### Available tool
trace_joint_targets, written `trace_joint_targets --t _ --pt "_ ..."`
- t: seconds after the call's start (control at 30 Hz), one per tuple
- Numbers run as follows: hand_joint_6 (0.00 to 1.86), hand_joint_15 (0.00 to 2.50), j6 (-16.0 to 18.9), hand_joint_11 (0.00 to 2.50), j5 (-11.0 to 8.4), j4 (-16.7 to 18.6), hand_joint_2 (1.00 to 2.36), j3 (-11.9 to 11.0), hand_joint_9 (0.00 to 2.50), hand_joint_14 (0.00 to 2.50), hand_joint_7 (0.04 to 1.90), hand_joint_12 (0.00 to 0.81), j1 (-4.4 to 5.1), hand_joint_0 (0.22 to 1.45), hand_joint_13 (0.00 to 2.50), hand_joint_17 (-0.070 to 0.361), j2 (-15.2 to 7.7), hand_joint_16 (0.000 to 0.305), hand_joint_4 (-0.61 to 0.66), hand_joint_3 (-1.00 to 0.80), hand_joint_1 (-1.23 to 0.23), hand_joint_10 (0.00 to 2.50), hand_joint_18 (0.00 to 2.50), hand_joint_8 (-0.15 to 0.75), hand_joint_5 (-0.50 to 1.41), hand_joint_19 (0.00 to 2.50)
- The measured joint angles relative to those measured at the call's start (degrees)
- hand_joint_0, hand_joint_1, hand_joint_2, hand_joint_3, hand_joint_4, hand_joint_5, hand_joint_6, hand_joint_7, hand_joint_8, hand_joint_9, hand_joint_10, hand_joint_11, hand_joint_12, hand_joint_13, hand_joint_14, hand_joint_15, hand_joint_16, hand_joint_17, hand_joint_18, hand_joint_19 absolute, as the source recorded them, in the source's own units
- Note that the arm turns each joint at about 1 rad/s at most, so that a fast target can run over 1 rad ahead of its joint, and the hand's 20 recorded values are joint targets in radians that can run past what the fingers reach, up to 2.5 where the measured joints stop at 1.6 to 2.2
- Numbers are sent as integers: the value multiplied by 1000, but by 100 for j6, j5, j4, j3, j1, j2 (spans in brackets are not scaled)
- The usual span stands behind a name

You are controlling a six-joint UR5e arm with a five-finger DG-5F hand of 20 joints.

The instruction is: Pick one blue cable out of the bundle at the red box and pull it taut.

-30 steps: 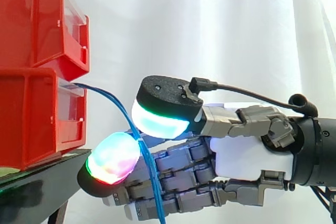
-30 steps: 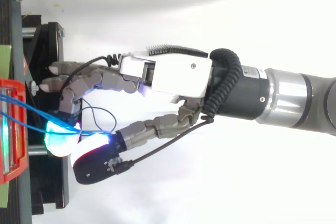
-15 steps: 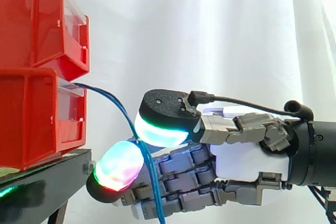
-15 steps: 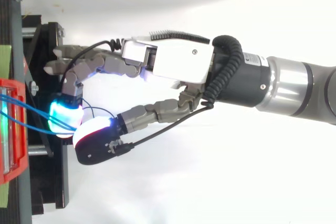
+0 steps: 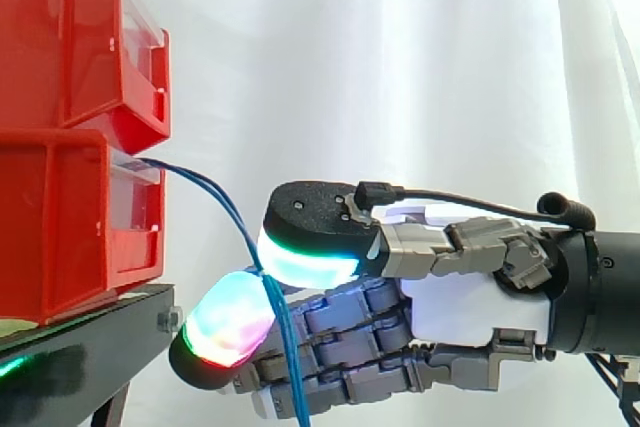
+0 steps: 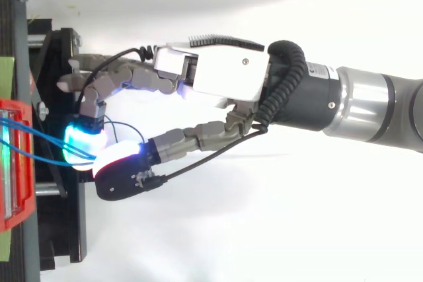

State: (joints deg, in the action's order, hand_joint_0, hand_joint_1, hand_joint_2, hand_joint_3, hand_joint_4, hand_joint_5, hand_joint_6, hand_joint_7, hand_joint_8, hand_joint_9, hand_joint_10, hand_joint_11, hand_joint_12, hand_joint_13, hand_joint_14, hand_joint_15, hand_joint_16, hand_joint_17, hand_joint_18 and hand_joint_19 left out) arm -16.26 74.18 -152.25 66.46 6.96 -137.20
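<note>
The robot hand point(image 5: 480, 307) is clamped on the blue cable point(image 5: 226, 203). It pinches the cable between the thumb pad point(image 5: 305, 257), glowing white and green, and a finger pad point(image 5: 228, 319) glowing red, green and blue. The cable leaves the front of the lower red bin point(image 5: 70, 217) and curves down, not taut, to the pinch just off the black stand's point(image 5: 80, 357) front edge. From there it hangs on downward. Seen from above, two blue strands run from the bin to the pads. An upper red bin point(image 5: 70, 37) is stacked on the lower one.

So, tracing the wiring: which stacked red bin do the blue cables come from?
The lower red bin: the blue cables leave its front opening; the upper bin has none.
</note>
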Motion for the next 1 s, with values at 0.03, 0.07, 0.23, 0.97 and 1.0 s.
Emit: trace_joint_targets --t 0.03,0.07,0.23,0.97,1.0 --pt "860 68 -1 121 7 4 1014 0 273 0 770 355 0 597 31 123 0 54 196 -276 -621 3 0 265 -214 0" --pt "861 66 -3 121 10 8 1014 0 274 0 766 355 -1 597 32 123 0 55 194 -274 -621 2 0 265 -214 0" --pt "879 72 -19 116 20 9 1017 0 278 2 774 354 -2 603 37 122 0 54 174 -242 -621 2 0 264 -217 0" --pt "860 84 -39 133 193 -156 1009 -126 288 2 737 359 -17 562 54 125 9 55 202 -374 -605 2 0 269 -217 3" --pt "860 84 -45 132 193 -175 1009 -136 287 2 738 359 -17 561 52 125 9 55 202 -376 -605 3 0 270 -217 2"
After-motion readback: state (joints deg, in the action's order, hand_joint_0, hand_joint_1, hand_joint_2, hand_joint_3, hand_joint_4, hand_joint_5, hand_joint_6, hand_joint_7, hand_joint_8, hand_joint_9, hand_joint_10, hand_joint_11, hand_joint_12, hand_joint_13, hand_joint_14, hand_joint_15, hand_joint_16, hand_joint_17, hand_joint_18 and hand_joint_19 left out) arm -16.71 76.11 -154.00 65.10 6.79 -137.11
